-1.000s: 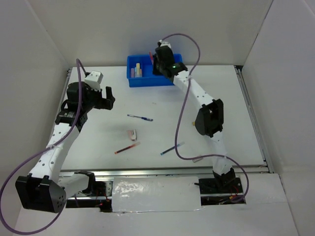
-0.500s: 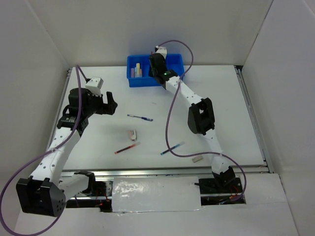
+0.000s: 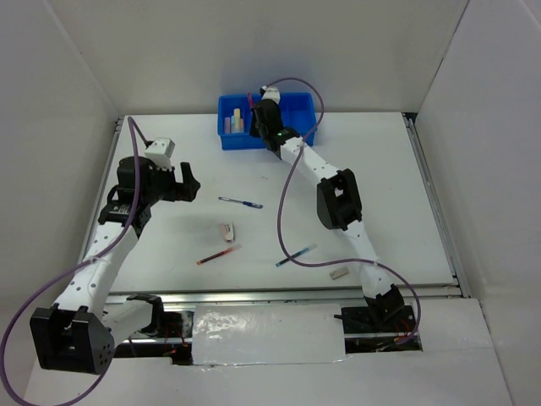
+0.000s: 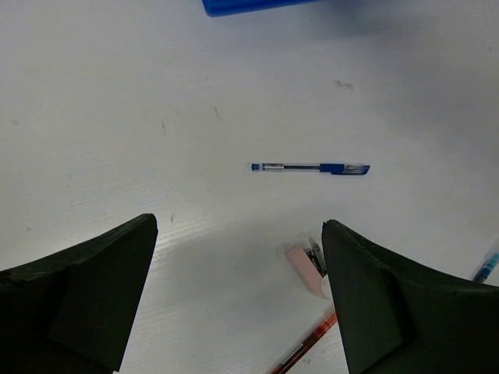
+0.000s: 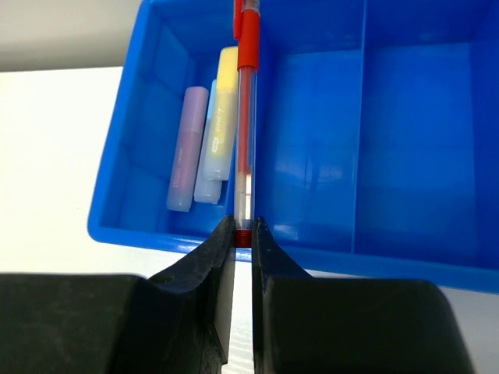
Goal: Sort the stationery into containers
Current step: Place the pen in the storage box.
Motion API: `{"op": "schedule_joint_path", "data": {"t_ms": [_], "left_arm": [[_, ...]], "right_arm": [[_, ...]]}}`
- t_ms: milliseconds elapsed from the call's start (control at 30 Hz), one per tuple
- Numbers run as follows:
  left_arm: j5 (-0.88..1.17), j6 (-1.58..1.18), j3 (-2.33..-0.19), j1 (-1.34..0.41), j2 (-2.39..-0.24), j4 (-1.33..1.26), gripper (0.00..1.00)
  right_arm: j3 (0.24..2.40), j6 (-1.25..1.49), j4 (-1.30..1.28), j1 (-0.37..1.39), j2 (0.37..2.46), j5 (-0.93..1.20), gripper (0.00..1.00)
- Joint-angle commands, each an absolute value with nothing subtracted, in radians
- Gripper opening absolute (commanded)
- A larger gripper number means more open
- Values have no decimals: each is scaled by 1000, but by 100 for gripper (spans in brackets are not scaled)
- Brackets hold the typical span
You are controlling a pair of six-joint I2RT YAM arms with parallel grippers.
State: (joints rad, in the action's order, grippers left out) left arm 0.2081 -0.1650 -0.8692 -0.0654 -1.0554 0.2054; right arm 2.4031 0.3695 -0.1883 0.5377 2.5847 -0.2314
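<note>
The wrist cam shows the right gripper point(image 5: 243, 232) pinching a red pen point(image 5: 245, 117) over the tray point(image 5: 374, 261); the left gripper point(image 4: 238, 234) is wide open and empty.

Top: high, whole table point(image 3: 397, 194). Left wrist: down, mid-table. Right wrist: close, tray point(image 5: 405, 140).

tabletop point(image 3: 397, 194): white and flat, filling the middle of the overhead frame.
specks point(image 4: 343, 84): a few faint dark marks on the tabletop, upper right of the left wrist view.
walls point(image 3: 169, 51): plain white panels at the back, left and right.
side rail point(image 3: 434, 203): metal strip along the tabletop's right edge.
sheet point(image 3: 266, 334): glossy white patch, bottom centre.
</note>
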Motion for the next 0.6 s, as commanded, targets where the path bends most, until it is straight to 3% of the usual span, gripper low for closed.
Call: {"op": "schedule_joint_path", "data": {"t_ms": [0, 67, 167, 200, 300, 433, 567], "left_arm": [[241, -190, -864, -52, -1026, 155, 99], [244, -195, -859, -48, -1025, 155, 99], [247, -207, -861, -45, -1026, 153, 99], [253, -210, -861, -43, -1026, 156, 99], [268, -207, -870, -35, -1028, 166, 99], [282, -163, -885, -23, -1029, 186, 99], [406, -16, -907, -15, -1040, 228, 99]], "right_arm": [[2450, 360, -118, 534, 2586, -233, 2], [2447, 364, -118, 531, 2586, -241, 6], [2447, 362, -115, 529, 2591, -241, 22], [2448, 361, -115, 528, 2591, -236, 41], [2450, 357, -118, 526, 2591, -216, 69], [2453, 350, -132, 520, 2551, -186, 86], [2416, 348, -187, 506, 2447, -150, 90]]}}
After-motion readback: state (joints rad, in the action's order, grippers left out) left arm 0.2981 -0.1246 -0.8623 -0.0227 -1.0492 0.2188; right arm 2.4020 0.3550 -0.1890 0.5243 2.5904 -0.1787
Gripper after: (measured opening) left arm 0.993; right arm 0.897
